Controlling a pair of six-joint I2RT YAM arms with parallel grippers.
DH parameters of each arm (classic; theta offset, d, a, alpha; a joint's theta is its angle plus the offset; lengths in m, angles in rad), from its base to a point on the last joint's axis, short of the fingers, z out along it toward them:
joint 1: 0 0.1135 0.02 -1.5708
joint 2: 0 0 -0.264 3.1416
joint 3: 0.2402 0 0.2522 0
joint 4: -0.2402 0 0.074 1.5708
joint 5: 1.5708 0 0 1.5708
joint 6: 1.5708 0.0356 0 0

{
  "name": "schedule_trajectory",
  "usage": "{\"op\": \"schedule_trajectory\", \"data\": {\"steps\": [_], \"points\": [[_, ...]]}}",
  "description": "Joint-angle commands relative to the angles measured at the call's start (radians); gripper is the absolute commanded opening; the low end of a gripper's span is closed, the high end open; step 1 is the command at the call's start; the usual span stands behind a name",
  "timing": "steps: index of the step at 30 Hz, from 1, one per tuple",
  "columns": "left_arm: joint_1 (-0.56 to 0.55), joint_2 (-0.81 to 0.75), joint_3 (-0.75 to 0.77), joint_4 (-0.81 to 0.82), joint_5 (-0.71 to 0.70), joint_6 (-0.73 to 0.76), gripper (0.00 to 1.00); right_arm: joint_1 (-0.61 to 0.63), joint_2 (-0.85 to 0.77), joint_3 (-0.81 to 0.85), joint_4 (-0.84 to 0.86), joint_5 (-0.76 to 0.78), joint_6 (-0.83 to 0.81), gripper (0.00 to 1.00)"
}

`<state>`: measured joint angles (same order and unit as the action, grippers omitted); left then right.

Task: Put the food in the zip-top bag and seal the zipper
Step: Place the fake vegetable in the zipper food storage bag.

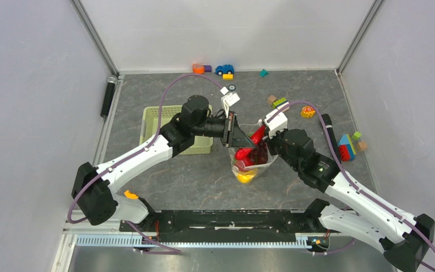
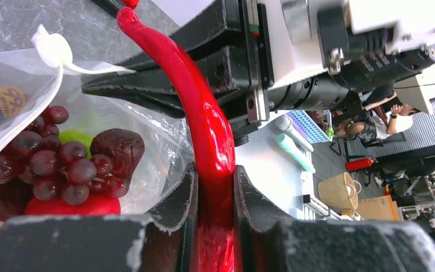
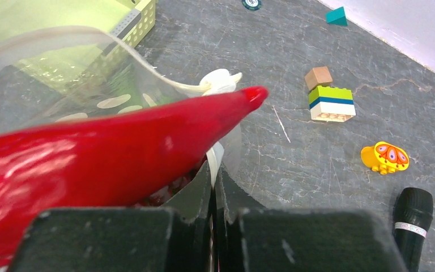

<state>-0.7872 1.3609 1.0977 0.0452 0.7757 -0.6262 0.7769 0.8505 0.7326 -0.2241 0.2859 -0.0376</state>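
The zip-top bag (image 1: 253,164) stands open at the table's middle, held up at its rim. Inside are a dark purple grape bunch (image 2: 51,164), a dark brown piece (image 2: 116,148), a green piece (image 2: 76,137), a red piece (image 2: 68,205) and a yellow piece (image 1: 244,176). My left gripper (image 2: 214,170) is shut on a long red chili pepper (image 2: 207,124), whose tip points over the bag mouth (image 1: 257,135). My right gripper (image 3: 214,170) is shut on the bag's rim at the zipper strip (image 3: 216,153). The white slider tab (image 3: 221,82) hangs just beyond it.
The pale green basket (image 1: 158,122) stands left of the bag, under the left arm. Toy blocks (image 3: 331,103), a yellow toy (image 3: 385,157) and a black cylinder (image 3: 412,218) lie to the right. A blue car (image 1: 224,69) and more blocks sit at the back wall.
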Motion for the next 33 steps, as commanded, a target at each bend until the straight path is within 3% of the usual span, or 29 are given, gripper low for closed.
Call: {"op": "schedule_trajectory", "data": {"steps": [1,9,15,24,29,33], "points": [[-0.011,-0.005,0.085,-0.102,-0.025,0.03,0.02,0.005,-0.03,-0.007,0.068,-0.026,0.001,0.07],[-0.011,-0.148,-0.097,-0.068,-0.11,-0.107,0.02,0.005,-0.037,-0.009,0.076,-0.015,0.001,0.09],[-0.014,-0.133,-0.083,-0.129,-0.106,-0.145,0.02,0.005,-0.042,-0.011,0.076,-0.031,0.005,0.09],[-0.014,0.034,0.13,-0.3,-0.158,-0.193,0.02,0.005,-0.049,-0.024,0.096,-0.082,-0.02,0.07],[-0.013,0.17,0.311,-0.477,-0.238,-0.188,0.02,0.006,-0.058,-0.024,0.099,-0.098,-0.024,0.08],[-0.016,0.244,0.359,-0.495,-0.285,-0.249,0.02,0.006,-0.075,-0.034,0.112,-0.116,-0.022,0.08]]}}
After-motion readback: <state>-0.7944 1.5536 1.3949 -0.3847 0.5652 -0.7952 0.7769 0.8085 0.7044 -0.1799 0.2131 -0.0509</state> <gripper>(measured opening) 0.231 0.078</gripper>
